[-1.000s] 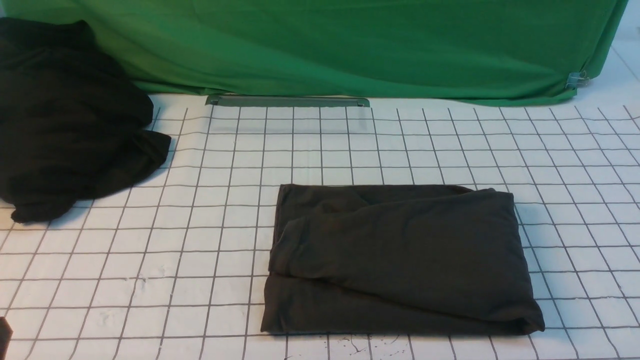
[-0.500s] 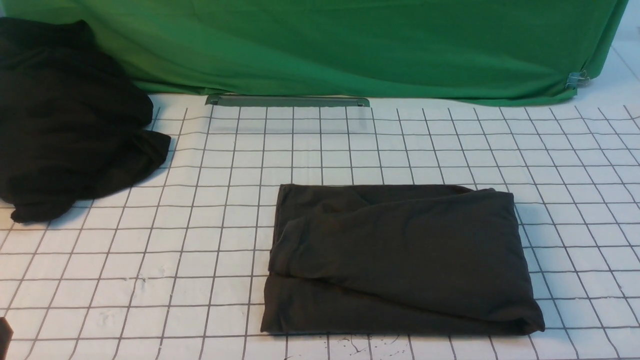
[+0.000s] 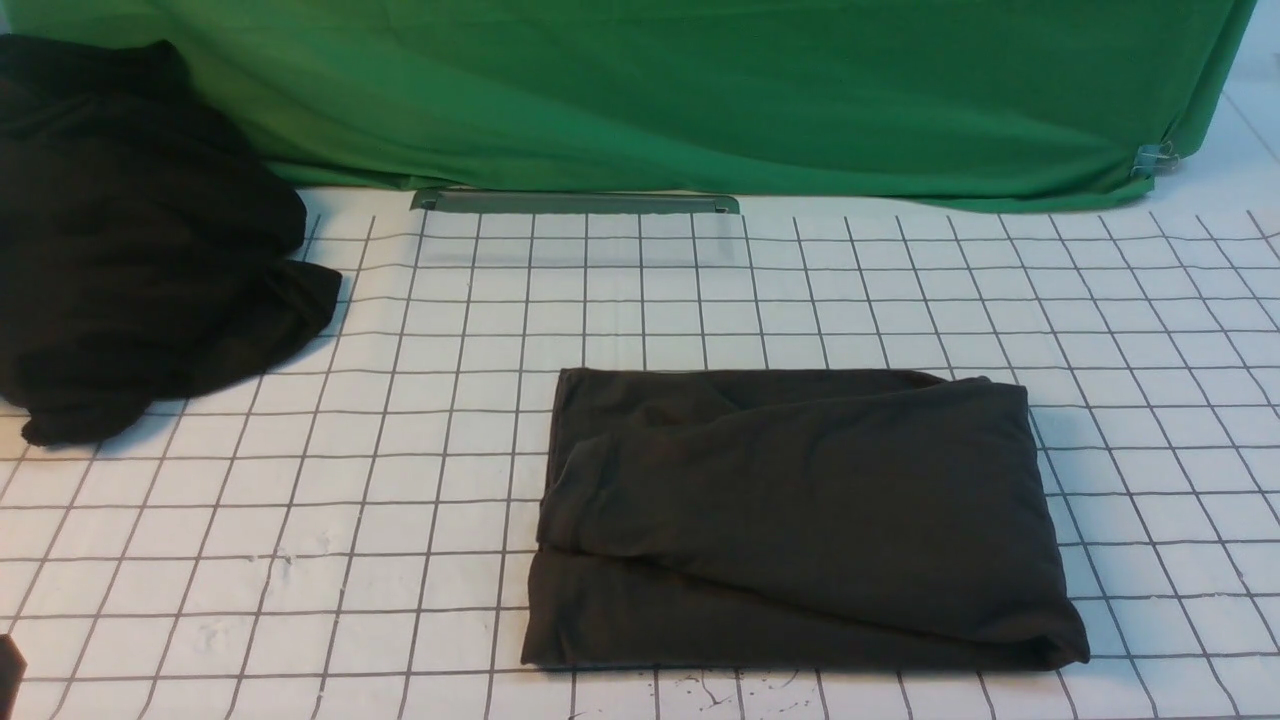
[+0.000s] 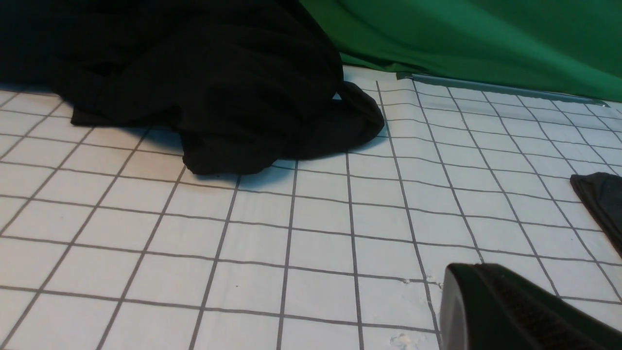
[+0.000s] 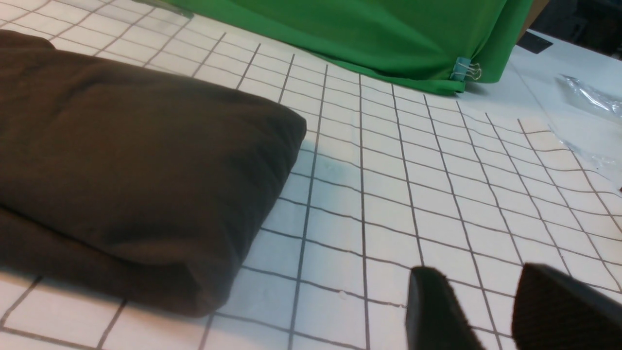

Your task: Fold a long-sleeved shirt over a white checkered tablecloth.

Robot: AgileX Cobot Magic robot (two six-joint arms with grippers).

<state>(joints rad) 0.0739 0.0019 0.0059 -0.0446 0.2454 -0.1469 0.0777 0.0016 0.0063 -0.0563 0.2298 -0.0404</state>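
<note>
The long-sleeved shirt (image 3: 800, 520) lies folded into a thick dark grey rectangle on the white checkered tablecloth (image 3: 400, 450), right of centre and near the front edge. No print or label shows. In the left wrist view my left gripper (image 4: 466, 279) is shut with nothing in it, low over the tablecloth (image 4: 316, 233), and a corner of the shirt (image 4: 602, 199) lies well off to its side. My right gripper (image 5: 481, 284) is open and empty above bare tablecloth (image 5: 413, 184), apart from the shirt's folded corner (image 5: 121, 160).
A black shapeless heap of cloth (image 3: 130, 240) sits at the back left, also in the left wrist view (image 4: 204, 82). A green backdrop (image 3: 700, 90) closes the far side, with a grey bar (image 3: 575, 202) at its foot and a binder clip (image 5: 464, 69). Clear plastic (image 5: 588, 97) lies beyond the cloth's right edge.
</note>
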